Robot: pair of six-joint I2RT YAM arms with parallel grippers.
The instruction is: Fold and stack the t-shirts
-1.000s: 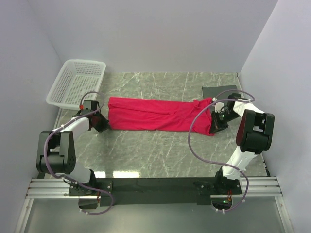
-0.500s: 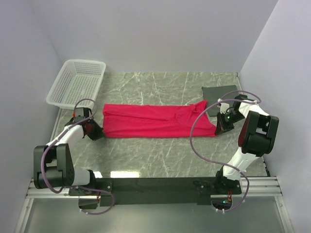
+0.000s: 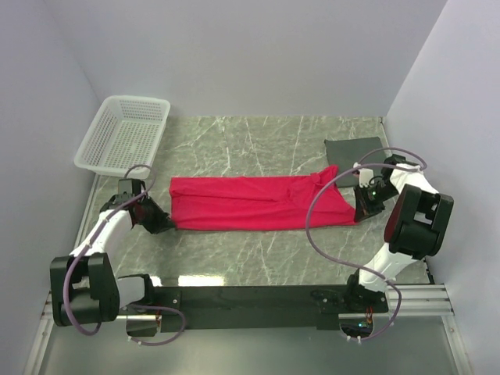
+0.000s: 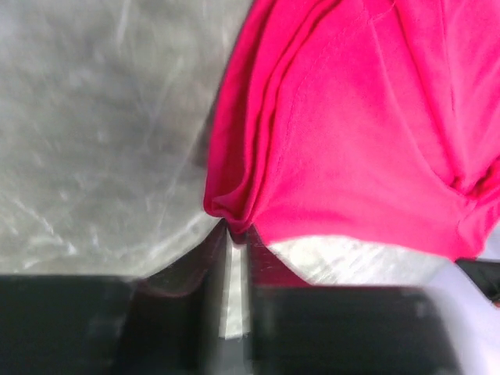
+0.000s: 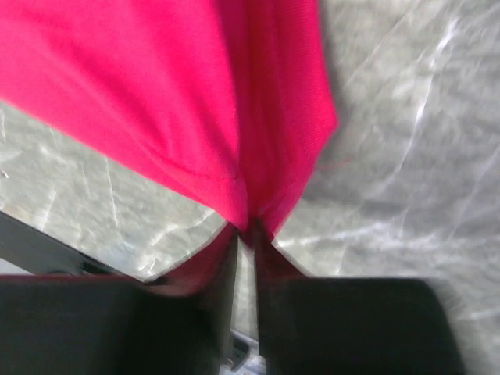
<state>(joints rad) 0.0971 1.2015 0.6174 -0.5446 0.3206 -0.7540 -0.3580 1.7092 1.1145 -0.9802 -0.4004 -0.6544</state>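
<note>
Between left end effector (image 3: 158,223) and right end effector (image 3: 362,208), t-shirt (image 3: 258,203) stretched flat; each pinches one end.

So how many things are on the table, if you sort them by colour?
Red: 1, the t-shirt
White: 1, the mesh basket
Dark grey: 1, the flat pad
Total: 3

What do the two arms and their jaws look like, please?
Both the left arm and right arm have white links joined by bulky black joint housings. A thin purple-grey cable loops loosely alongside each. The jaws are flat, black and blocky.
</note>
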